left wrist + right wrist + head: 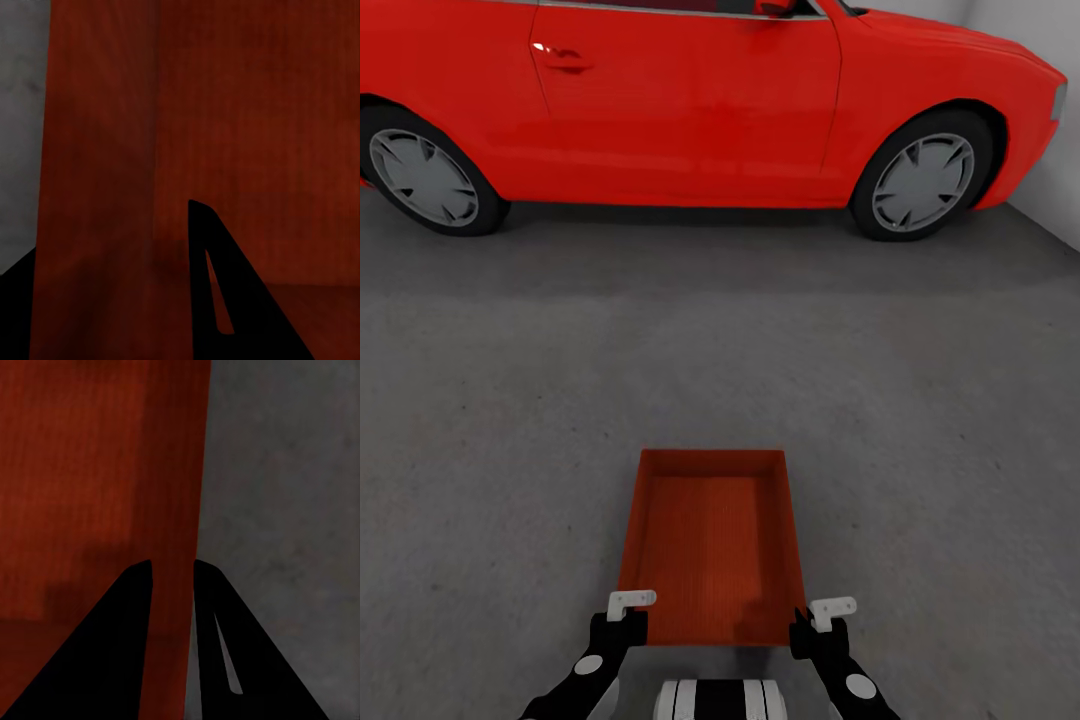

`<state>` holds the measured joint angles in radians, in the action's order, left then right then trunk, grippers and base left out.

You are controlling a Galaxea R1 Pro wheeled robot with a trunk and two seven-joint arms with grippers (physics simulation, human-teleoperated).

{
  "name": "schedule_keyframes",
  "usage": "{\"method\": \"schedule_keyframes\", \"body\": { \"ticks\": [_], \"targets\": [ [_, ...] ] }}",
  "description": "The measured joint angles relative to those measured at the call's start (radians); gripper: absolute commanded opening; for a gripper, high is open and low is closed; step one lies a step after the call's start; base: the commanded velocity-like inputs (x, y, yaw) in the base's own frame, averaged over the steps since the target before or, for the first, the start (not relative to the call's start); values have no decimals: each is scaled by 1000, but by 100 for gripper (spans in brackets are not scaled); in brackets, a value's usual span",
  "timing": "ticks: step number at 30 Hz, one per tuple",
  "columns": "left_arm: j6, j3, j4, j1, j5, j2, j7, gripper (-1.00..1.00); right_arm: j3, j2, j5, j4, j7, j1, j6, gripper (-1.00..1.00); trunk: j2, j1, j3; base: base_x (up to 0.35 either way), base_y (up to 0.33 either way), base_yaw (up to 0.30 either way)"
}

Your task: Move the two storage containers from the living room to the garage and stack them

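A dark grey, rough concrete floor (720,340) is seen across most of the head view, mottled with lighter patches toward the lower part of the frame. The upper part of the frame is taken up by a red car (700,100), shown side-on with two grey-spoked wheels, a door handle and a shadow cast beneath it. A pale grey-white wall (1050,190) is glimpsed at the upper right edge. The scene is evenly lit.

Black arms — white brackets, grey discs.
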<state>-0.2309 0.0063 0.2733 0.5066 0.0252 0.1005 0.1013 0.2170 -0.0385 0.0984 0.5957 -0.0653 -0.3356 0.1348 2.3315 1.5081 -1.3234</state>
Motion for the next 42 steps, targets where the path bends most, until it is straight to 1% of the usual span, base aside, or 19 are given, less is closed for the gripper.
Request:
{"method": "schedule_keyframes", "body": {
  "ticks": [2, 29, 31, 34, 38, 42],
  "targets": [
    [0, 0, 0, 0, 0, 0, 0, -100, 0, 0, 0, 0, 0, 0, 0, -100, 14, 8, -6, 0, 0, 0],
    [0, 0, -2, 0, 0, 0, 1, -100, -1, 0, -1, -2, 2, 0, 0, -100, 14, 8, -6, 0, 0, 0],
    [3, 1, 3, -1, -2, -1, -1, -100, 5, -1, 9, 3, -5, -1, -1, -100, 28, 12, -13, 0, 0, 0],
    [1, 0, 1, -3, -2, 1, 4, -100, 2, 0, 3, -4, 0, 0, 0, -100, 49, 11, -22, 0, 0, 0],
    [0, 5, -15, 0, 1, 0, 2, -100, 6, 0, 8, -8, -1, 0, -7, -100, 77, 1, -35, 0, 0, 0],
    [1, 8, -21, 0, 1, 0, 1, -100, 6, 0, 6, -8, 0, 0, -14, -100, 105, -3, -47, 0, 0, 0]
  ]
}}
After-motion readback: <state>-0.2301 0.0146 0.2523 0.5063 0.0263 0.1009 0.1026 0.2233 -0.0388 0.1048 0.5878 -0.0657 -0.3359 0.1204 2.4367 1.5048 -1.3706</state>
